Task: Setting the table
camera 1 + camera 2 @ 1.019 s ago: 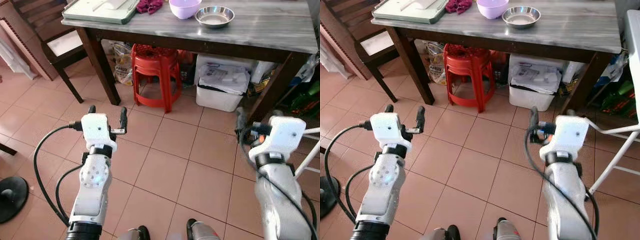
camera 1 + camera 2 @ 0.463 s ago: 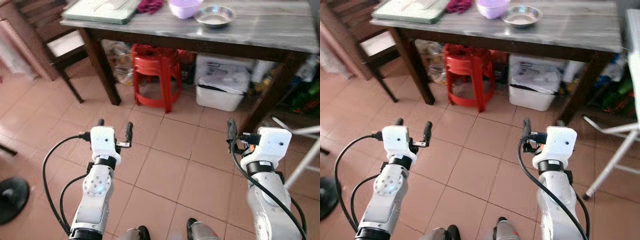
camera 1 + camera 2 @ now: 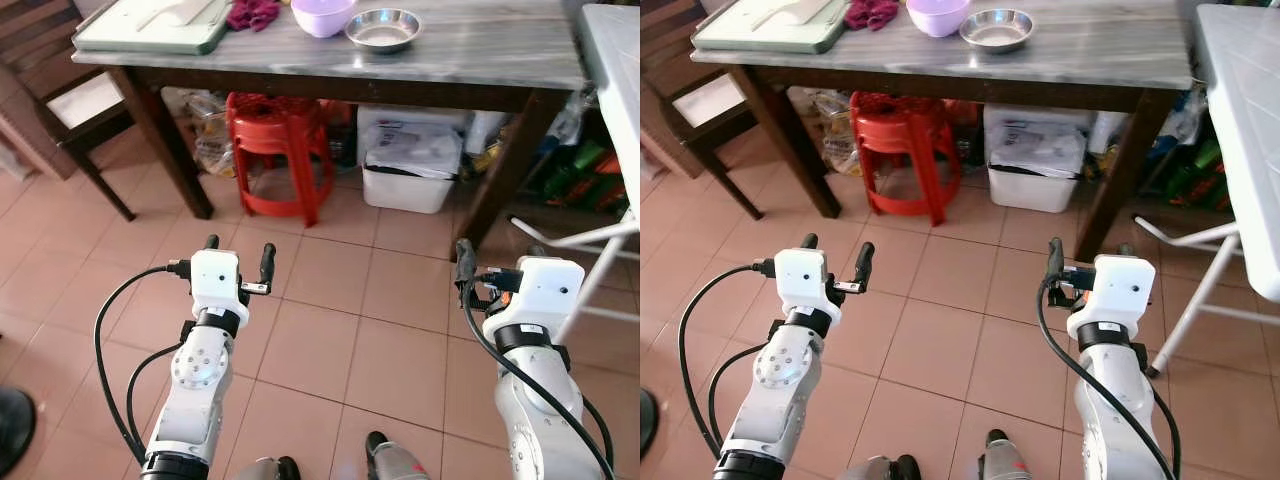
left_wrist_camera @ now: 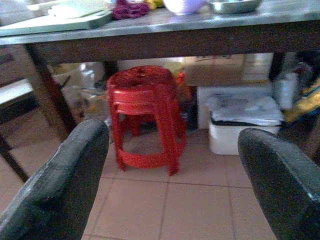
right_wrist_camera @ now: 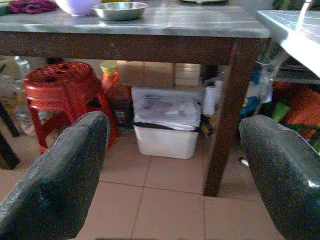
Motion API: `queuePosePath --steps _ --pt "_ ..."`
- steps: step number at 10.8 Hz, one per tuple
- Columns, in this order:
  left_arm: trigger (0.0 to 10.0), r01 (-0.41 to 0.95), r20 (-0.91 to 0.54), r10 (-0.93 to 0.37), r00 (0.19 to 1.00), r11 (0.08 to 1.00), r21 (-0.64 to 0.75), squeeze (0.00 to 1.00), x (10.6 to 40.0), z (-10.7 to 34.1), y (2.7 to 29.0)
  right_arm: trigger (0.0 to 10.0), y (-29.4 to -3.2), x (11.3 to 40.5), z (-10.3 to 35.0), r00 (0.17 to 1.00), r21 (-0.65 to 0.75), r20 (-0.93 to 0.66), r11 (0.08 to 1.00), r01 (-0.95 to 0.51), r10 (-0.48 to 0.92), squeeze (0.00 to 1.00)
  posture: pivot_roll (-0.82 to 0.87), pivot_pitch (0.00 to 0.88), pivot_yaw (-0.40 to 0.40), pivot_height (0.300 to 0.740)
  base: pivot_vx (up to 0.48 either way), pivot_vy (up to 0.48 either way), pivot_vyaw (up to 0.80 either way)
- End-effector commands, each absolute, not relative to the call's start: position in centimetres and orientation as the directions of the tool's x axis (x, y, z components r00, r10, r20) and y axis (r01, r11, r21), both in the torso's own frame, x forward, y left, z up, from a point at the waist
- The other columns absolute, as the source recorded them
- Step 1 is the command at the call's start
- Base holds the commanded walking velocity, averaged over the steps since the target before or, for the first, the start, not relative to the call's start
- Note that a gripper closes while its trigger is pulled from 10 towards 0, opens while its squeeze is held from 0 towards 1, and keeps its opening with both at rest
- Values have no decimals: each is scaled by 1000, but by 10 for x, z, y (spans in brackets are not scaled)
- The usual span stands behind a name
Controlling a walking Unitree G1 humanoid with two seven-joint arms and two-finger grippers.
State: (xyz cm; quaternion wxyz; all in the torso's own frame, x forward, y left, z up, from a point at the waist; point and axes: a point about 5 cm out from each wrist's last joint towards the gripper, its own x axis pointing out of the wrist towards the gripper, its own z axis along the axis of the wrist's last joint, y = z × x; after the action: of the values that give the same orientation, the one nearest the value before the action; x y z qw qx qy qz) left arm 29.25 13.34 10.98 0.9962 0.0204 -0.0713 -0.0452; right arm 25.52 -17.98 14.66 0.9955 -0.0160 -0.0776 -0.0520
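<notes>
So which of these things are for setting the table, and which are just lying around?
For the job:
purple bowl
steel bowl
tray
table
left gripper, right gripper, both open and empty

Just lying about:
red stools
white bin
dark red cloth
chair

Silver arms, white wrist housings, black cables
</notes>
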Motion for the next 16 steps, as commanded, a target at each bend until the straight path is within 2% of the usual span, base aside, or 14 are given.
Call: queuePosePath --steps 1,4,7,14,16 --pt "10000 63 119 -72 990 995 75 0 291 105 140 10000 -178 254 142 985 -14 143 995 98 -95 0 -146 188 104 740 0 0 0" --pt "10000 132 111 -136 984 990 42 0 291 106 135 10000 -177 255 142 987 -9 129 995 95 -93 0 -147 188 104 740 0 0 0" --pt "10000 134 108 -137 985 990 41 0 292 105 134 10000 -178 255 142 987 -3 129 995 96 -94 0 -150 189 106 740 0 0 -800" --pt "10000 144 102 -147 984 989 38 0 292 105 135 10000 -177 255 140 989 12 116 996 88 -89 0 -150 191 109 740 0 -312 0" --pt "10000 144 98 -148 984 989 40 0 292 105 135 10000 -177 255 140 990 20 113 996 88 -90 0 -150 191 109 740 0 -298 -650"
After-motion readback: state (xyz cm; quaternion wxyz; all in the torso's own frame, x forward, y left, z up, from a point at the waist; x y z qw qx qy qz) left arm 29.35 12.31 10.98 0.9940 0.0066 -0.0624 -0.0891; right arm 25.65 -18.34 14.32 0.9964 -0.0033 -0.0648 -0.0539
